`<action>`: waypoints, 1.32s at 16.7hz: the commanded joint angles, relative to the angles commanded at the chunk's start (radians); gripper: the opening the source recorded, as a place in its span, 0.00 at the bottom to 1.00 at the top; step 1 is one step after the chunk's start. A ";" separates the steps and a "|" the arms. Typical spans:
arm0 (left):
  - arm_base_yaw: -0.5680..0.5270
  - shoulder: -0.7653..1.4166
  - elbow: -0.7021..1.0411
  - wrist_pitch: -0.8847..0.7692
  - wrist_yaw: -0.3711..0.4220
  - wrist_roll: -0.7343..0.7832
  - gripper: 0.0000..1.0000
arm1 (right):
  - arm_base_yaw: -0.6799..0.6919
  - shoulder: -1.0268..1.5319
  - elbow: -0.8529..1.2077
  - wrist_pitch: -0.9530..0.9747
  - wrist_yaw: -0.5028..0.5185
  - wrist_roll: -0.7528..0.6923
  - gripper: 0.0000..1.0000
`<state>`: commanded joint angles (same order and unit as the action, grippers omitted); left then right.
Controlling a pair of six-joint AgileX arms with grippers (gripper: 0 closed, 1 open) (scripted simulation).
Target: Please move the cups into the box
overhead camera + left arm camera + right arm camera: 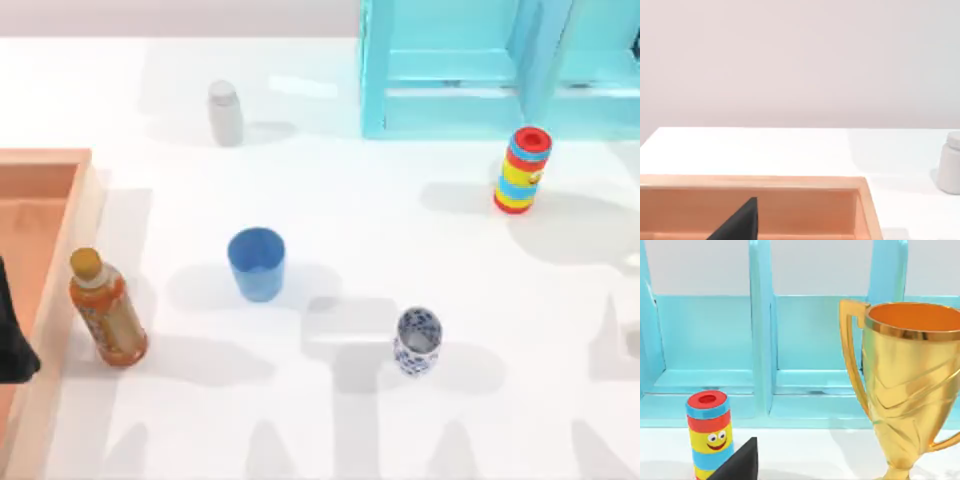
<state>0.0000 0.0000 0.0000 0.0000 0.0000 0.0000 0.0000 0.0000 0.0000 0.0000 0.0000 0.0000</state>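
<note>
Two cups, blue cup (256,262) and floral cup (417,341), stand outside the box (62,245); left hand (12,340) over it, grip untellable, must reach right

Orange bottle (108,312) stands between blue cup (257,263) and box (62,262).

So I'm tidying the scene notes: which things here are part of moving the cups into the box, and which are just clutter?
Job: blue cup, floral cup, box.

Clutter: orange bottle, white jar, striped cylinder, turquoise shelf, gold trophy.
</note>
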 joint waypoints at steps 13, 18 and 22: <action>-0.182 0.623 0.587 -0.404 0.020 -0.166 1.00 | 0.000 0.000 0.000 0.000 0.000 0.000 1.00; -0.264 0.962 0.884 -0.621 0.019 -0.252 1.00 | 0.000 0.000 0.000 0.000 0.000 0.000 1.00; -0.326 1.245 1.137 -0.799 0.014 -0.323 1.00 | 0.000 0.000 0.000 0.000 0.000 0.000 1.00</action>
<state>-0.3263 1.2451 1.1369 -0.7993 0.0138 -0.3232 0.0000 0.0000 0.0000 0.0000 0.0000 0.0000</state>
